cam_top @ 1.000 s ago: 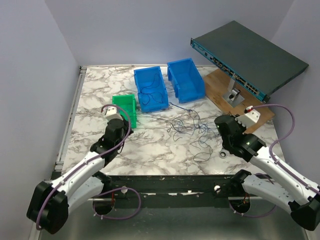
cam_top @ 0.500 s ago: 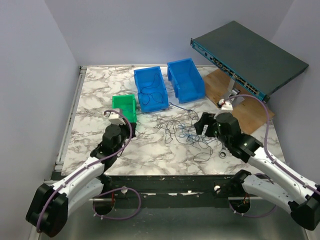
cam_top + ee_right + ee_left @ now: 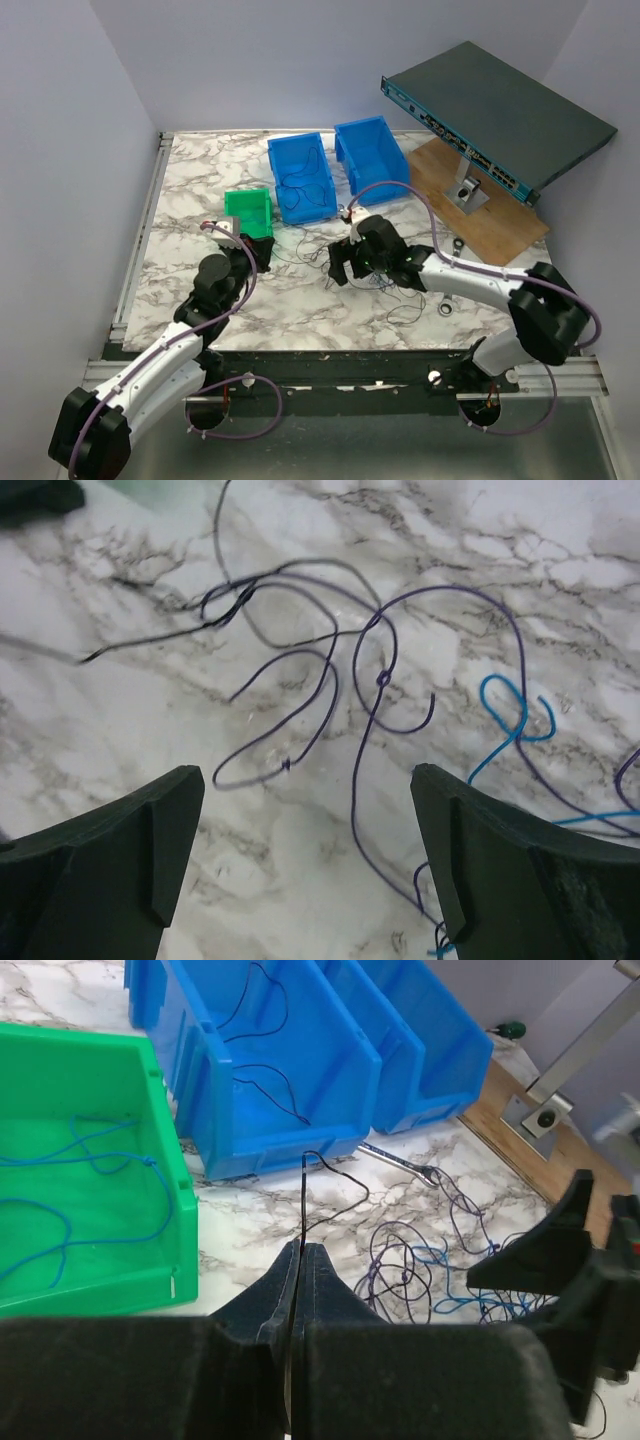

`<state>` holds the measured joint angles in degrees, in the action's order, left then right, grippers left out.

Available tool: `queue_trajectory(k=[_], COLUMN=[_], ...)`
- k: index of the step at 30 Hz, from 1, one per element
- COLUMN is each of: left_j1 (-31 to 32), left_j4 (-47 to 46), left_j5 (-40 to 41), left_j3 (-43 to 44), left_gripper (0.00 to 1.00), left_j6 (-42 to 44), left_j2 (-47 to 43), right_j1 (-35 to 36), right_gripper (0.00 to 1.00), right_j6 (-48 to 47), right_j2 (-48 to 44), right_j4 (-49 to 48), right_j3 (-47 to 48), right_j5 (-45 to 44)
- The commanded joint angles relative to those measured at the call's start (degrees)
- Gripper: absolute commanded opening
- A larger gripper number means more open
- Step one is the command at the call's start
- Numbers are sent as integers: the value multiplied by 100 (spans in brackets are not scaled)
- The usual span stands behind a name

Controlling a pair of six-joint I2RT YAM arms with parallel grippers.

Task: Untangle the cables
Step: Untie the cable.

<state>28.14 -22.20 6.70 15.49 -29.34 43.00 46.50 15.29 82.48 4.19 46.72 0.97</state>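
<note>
We note the left claw (image 3: 299,1252) pressed together, pinching one thin dark wire (image 3: 303,1190) that rises from its tips; the right claw (image 3: 305,780) spread wide over the tangled thin blue and dark-grey cables (image 3: 383,680), mid marbled tabletop (image 3: 185,190).

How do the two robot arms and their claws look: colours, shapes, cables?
Both arms have the same build: the left arm and the right arm have smooth white links between bulky black joints. A thick lilac cable runs along each in loose loops. The left claw and the right claw are matt black, with two wedge-shaped fingers each.
</note>
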Motion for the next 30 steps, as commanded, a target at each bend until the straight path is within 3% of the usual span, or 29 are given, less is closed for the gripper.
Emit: queue_trajectory(k=[1, 10, 12, 13, 16, 19, 26, 30], left_j1=[7, 3, 7, 5, 7, 7, 7, 7], left_j4=[63, 265, 324, 373, 605, 956, 1220, 1369], left_j5=[331, 550, 678, 759, 1277, 2067, 2624, 2767], left_j3=[-126, -103, -128, -139, -201, -332, -455, -365], left_gripper=[0, 0, 0, 0, 0, 0, 0, 0], left_j6=[-27, -78, -80, -96, -208, -520, -781, -857], left_j2=[-246, -394, -493, -563, -851, -1224, -1596, -1442], right_j1=[51, 58, 54, 52, 43, -60, -1163, -1720], right_gripper=[95, 89, 82, 75, 30, 2, 1, 1], right_j6=[-74, 161, 215, 309, 509, 805, 2061, 3139], right_j2=[697, 1902, 1986, 2001, 1881, 1426, -526, -1664], right_j4=[-781, -1050, -1067, -1024, -842, -640, -196, 458], right_j3=[354, 762, 698, 654, 410, -22, -1380, -1727], right_j5=[-835, -1044, -1095, -1211, -1965, -2460, -2629, -3558])
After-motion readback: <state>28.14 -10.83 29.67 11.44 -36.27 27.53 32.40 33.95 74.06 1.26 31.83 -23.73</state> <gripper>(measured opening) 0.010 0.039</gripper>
